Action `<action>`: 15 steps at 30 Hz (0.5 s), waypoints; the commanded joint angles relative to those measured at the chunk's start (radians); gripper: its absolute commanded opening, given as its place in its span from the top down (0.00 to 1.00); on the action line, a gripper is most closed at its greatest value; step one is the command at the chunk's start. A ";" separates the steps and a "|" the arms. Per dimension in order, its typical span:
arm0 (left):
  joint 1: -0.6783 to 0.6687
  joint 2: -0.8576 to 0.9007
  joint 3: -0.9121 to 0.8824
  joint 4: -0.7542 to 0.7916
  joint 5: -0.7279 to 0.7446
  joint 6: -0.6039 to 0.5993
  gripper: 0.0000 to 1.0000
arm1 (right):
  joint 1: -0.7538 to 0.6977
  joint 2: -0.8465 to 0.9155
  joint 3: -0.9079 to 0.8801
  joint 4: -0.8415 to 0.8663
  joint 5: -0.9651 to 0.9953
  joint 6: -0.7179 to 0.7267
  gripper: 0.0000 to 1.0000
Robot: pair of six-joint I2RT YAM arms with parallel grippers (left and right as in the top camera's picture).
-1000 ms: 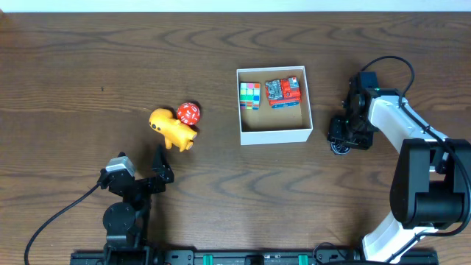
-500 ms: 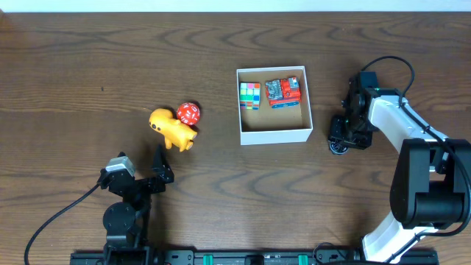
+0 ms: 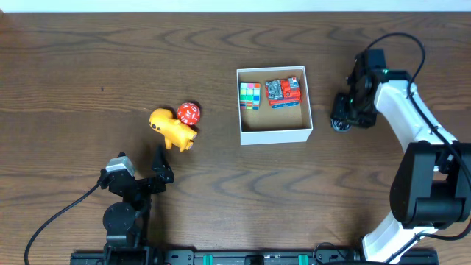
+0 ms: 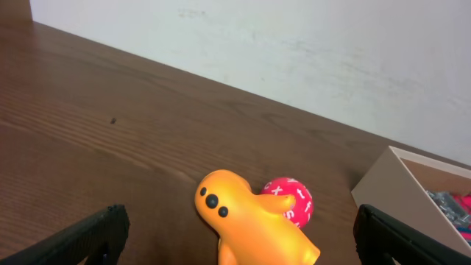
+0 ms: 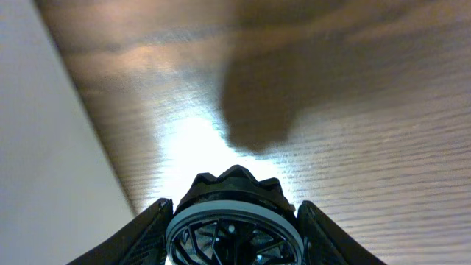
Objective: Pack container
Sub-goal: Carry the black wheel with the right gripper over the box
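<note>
The dark wood-grain bench carries a white cardboard container (open-topped, brown inside) right of centre. To its left lie a yellow toy animal and, just beside it, a red white-marked ball.

Left end effector gapes wide — right end effector pinches a black wheel.

A black ribbed wheel, held between the fingers of the right gripper, is cut off by the view's bottom edge. From the left wrist, the container and yellow toy run out of view.
</note>
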 commanded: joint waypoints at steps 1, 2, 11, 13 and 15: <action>0.005 0.000 -0.021 -0.036 -0.008 0.016 0.02 | -0.002 0.006 0.097 -0.024 -0.009 0.009 0.48; 0.005 0.000 -0.021 -0.036 -0.008 0.016 0.02 | 0.002 0.006 0.127 -0.035 -0.012 0.009 0.48; 0.005 0.000 -0.021 -0.036 -0.008 0.016 0.02 | 0.077 0.006 0.326 -0.036 -0.034 0.009 0.51; 0.005 0.000 -0.021 -0.036 -0.008 0.016 0.02 | 0.102 0.006 0.348 -0.023 -0.034 0.009 0.51; 0.005 0.000 -0.021 -0.036 -0.008 0.016 0.02 | 0.137 0.006 0.361 0.008 -0.034 0.009 0.51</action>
